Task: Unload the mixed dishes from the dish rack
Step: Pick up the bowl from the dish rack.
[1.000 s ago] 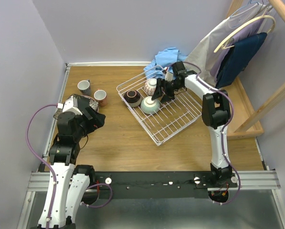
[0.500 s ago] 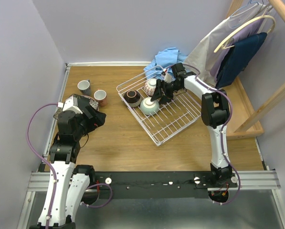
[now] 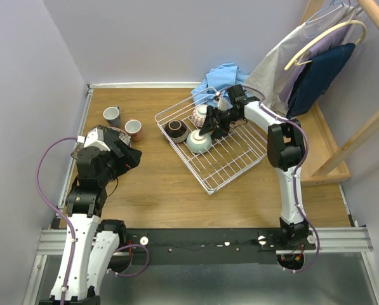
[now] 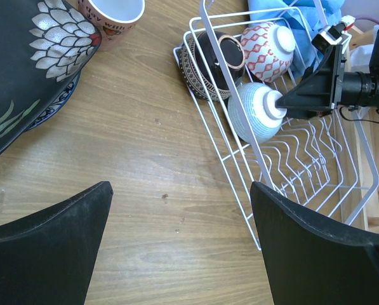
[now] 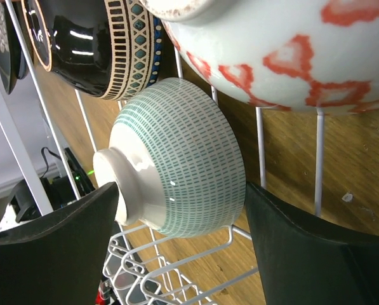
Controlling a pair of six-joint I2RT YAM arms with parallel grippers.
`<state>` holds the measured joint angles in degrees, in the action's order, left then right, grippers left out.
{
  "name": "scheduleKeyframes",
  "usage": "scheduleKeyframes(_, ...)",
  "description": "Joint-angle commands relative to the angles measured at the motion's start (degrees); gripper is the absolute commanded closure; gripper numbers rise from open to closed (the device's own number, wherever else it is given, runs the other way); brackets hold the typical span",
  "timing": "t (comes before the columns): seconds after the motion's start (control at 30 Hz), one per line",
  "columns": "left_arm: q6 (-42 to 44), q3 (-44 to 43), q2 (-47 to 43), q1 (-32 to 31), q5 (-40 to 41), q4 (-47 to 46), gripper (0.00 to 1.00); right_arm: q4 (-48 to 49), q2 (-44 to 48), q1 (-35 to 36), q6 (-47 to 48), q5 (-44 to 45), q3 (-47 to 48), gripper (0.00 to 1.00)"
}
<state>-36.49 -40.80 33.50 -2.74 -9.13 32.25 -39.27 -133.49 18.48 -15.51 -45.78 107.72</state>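
1. Writing: the orange-red cup carries lettering on its side, too small to read.
2. Right gripper: jaws spread wide, straddling the pale green bowl, one finger at its foot and the other by its rim. Firm contact cannot be confirmed.
3. The bowl lies on its side at the left end of the dish rack, just beside the brown bowl and the red-patterned bowl.
4. Left gripper: wide open and empty, above the table, right of the black square floral plate.
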Motion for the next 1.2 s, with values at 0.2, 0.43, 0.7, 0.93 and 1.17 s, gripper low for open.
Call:
scheduleKeyframes(0.2,-0.7,-0.2,-1.2,-0.2,-2.4,-0.4,0.02,-2.9,-0.7,0.3,0.7,1.8,-2.9,0.42)
scheduleKeyframes(0.43,-1.0,-0.5,-2.0,-0.2,-2.6,0.1,0.02,-2.0,4.5,0.3,1.4,4.6,-2.9,0.62)
scheduleKeyframes(0.7,-1.0,-1.0,-2.5,-0.2,-2.4,1.2,0.02,-1.1,10.4,0.2,3.6,8.9,-3.8,0.67)
scheduleKeyframes(0.93,-1.1,-1.0,-2.6,-0.2,-2.3,2.1,0.02,1.6,16.0,0.6,6.3,14.4,-8.5,0.68)
scheduleKeyframes(1.17,-1.6,-0.8,-1.9,-0.2,-2.6,2.2,0.02,8.9,25.9,2.9,10.5,22.6,-17.0,0.73)
